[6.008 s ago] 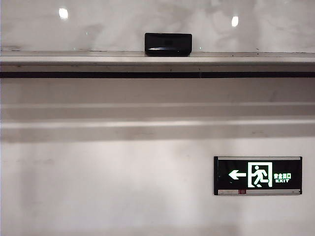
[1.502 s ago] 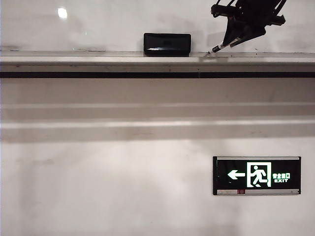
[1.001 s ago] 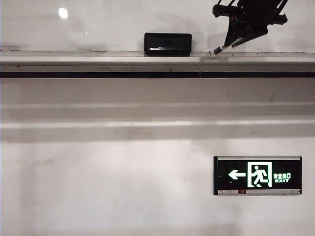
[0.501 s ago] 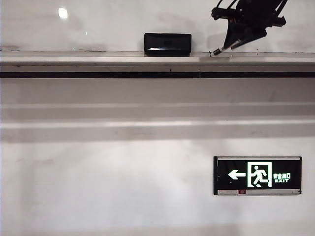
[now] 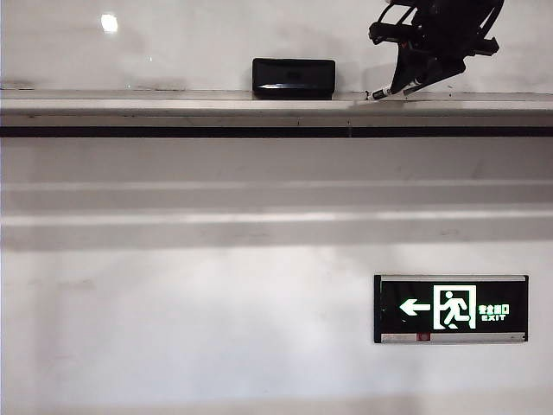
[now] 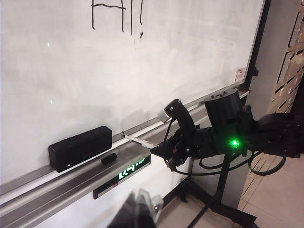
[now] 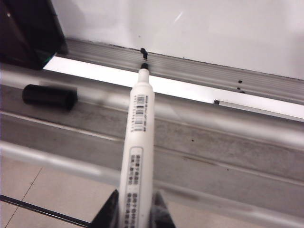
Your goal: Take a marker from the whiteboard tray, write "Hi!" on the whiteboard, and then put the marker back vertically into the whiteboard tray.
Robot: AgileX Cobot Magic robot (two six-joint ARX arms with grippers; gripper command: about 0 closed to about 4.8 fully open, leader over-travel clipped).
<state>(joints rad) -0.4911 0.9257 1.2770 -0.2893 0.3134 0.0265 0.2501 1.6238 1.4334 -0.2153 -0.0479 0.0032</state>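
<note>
My right gripper is shut on the marker, a white barrel with printed labels. Its bare black tip points at the back of the whiteboard tray. The black cap lies loose on the tray. In the exterior view the right gripper hangs at the upper right and holds the marker slanted, tip just over the grey tray. The whiteboard bears black strokes near the top of the left wrist view. My left gripper is blurred, away from the board, fingers together.
A black eraser block stands on the tray left of the marker, also seen as the eraser next to the cap. A lit green exit sign hangs on the wall below. A dark stand rises from the tiled floor.
Six seconds ago no arm showed in the exterior view; the right gripper with the marker is now at the upper right. Over the last second it has barely shifted.
</note>
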